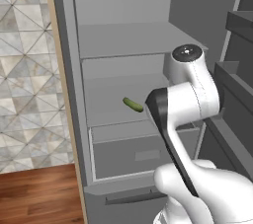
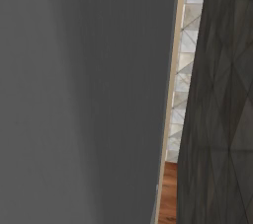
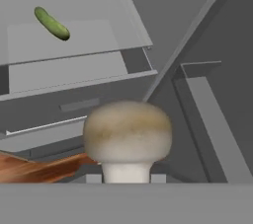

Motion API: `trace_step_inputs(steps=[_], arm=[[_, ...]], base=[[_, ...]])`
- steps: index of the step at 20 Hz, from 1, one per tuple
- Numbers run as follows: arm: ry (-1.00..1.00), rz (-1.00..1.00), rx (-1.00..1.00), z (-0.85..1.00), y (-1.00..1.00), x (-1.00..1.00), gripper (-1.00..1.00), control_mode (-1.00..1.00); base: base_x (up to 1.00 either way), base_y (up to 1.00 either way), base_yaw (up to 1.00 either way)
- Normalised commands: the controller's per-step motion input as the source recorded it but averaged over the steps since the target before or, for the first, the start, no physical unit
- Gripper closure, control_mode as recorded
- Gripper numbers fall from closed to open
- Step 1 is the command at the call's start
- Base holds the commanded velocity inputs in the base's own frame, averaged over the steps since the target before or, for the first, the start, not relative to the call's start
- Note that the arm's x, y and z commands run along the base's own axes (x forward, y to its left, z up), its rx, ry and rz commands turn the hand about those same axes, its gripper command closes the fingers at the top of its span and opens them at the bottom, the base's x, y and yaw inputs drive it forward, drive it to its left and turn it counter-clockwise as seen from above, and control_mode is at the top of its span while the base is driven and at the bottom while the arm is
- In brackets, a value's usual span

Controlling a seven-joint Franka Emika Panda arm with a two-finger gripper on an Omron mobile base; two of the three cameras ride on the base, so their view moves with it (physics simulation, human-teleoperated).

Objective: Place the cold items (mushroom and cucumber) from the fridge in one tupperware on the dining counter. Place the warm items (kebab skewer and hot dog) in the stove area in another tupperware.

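In the hand view the mushroom (image 3: 127, 139) sat right in front of the camera, stem down and rounded cap up, its axis running across the gripper's reach; the claw was pinching the pale stem between its two sides. The cucumber (image 1: 132, 104) lay on a grey shelf inside the open fridge (image 1: 123, 40), its long axis slanting across the shelf, well apart from the mushroom.

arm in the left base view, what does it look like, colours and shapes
The arm is made of glossy white, rounded segments. A dark, nearly black band runs along one link, and a round dark cap with a grey ring tops the upper joint. No cables show on it.
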Motion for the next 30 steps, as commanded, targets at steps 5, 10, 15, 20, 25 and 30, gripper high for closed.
trace_step_inputs(steps=[5, 10, 15, 20, 25, 30], arm=[[-0.02, 0.00, 0.07, -0.32, -0.19, -0.47, 1.00, -1.00], [0.00, 0.00, 0.00, -0.07, 0.00, -0.02, 1.00, -1.00], [0.00, 0.00, 0.00, -0.01, 0.00, 0.00, 1.00, -1.00], [0.00, 0.00, 0.00, -0.01, 0.04, 0.00, 1.00, 1.00], [0.00, 0.00, 0.00, 0.00, 0.00, 0.00, 1.00, 1.00], [0.00, 0.00, 0.00, 0.00, 0.00, 0.00, 1.00, 1.00]], base=[[0.00, 0.00, 0.00], [0.00, 0.00, 0.00], [0.00, 0.00, 0.00], [-0.02, 0.05, 0.00], [-0.50, 0.61, 0.00], [-0.45, 0.85, 0.11]])
